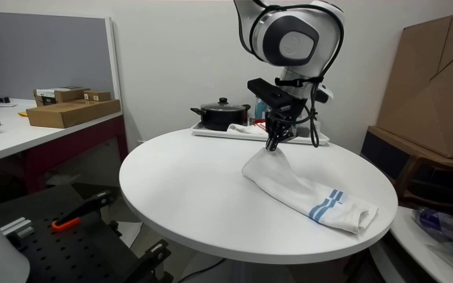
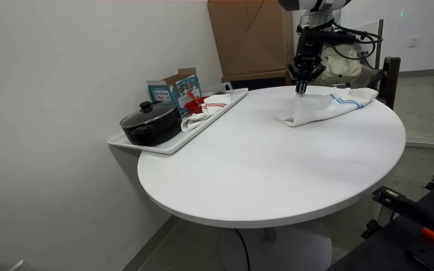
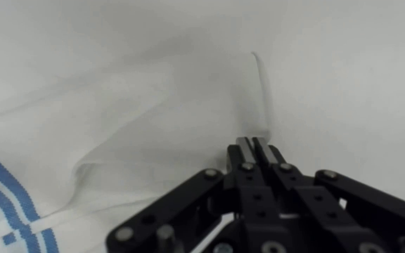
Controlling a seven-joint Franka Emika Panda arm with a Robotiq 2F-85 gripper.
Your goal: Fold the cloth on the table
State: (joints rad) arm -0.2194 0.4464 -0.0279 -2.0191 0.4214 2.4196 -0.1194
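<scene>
As the gripper (image 1: 271, 148) hangs over the table (image 1: 195, 196), we see its fingers nearly together, pinching one end of the cloth (image 1: 289, 184); it peaks right at the fingertips. From there it slopes away onto the table; we find its blue-striped end near the rim.

Round table (image 1: 187, 188) (white): striped cloth (image 1: 289, 186), overhanging tray (image 2: 201, 125).

Claw (image 3: 252, 140) downward, jaws nearly together

White cloth (image 1: 303, 194) — blue-striped, one end raised — lies on the round table (image 1: 195, 188).
</scene>
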